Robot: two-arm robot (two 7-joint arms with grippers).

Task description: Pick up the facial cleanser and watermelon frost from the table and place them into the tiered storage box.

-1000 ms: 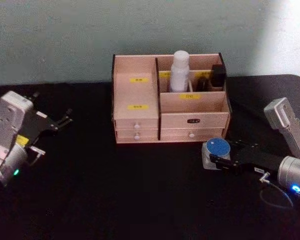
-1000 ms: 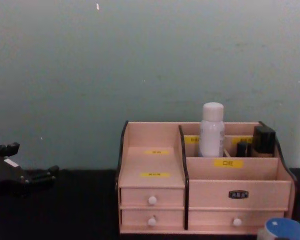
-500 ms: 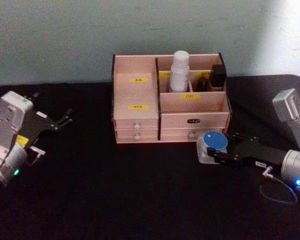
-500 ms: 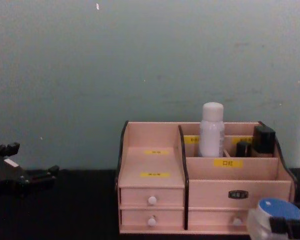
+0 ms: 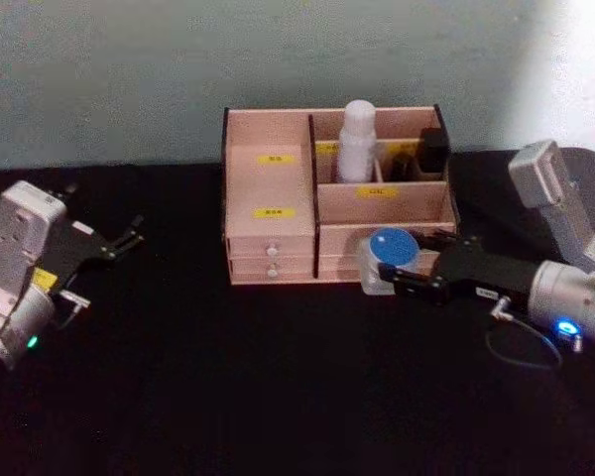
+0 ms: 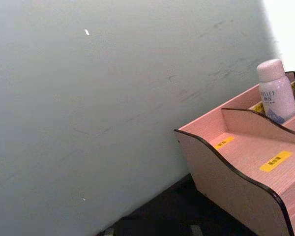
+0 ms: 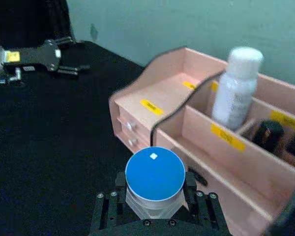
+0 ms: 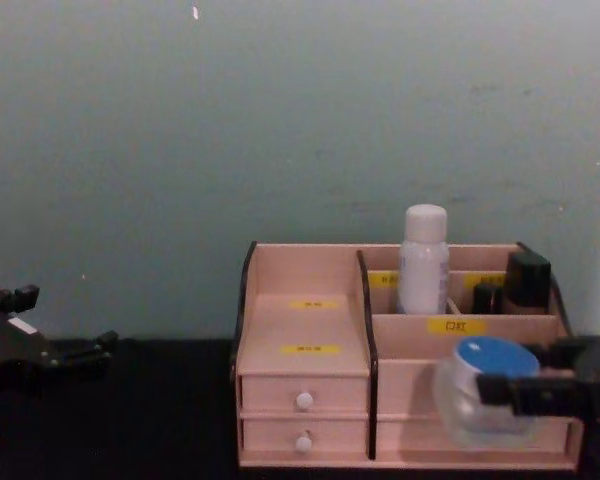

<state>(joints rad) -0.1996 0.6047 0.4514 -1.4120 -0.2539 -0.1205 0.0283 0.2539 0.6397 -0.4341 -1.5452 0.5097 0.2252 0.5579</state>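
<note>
Toward the desk's (image 5: 228, 377) right edge, the right hand (image 5: 402, 264) (image 7: 155, 202) (image 8: 495, 386) grips the jar (image 5: 385, 256) (image 7: 155, 178) (image 8: 475, 390), its fingers closed against the clear sides below the blue lid. The jar hangs upright above the desk, just in front of the box's (image 5: 273, 188) (image 8: 300, 330) (image 7: 162, 96) (image 6: 226, 172) right drawers and below its open front compartment. The box stands at the middle of the back edge. The cleanser (image 5: 356, 139) (image 8: 424, 260) (image 7: 236, 88) (image 6: 276, 91) stands upright in a rear compartment, with black bottles (image 5: 432, 149) (image 8: 528, 280) in the compartments beside it. Near the left edge, the left hand (image 5: 127, 236) (image 8: 95, 350) (image 7: 71, 69) hangs with fingers spread, holding nothing.
</note>
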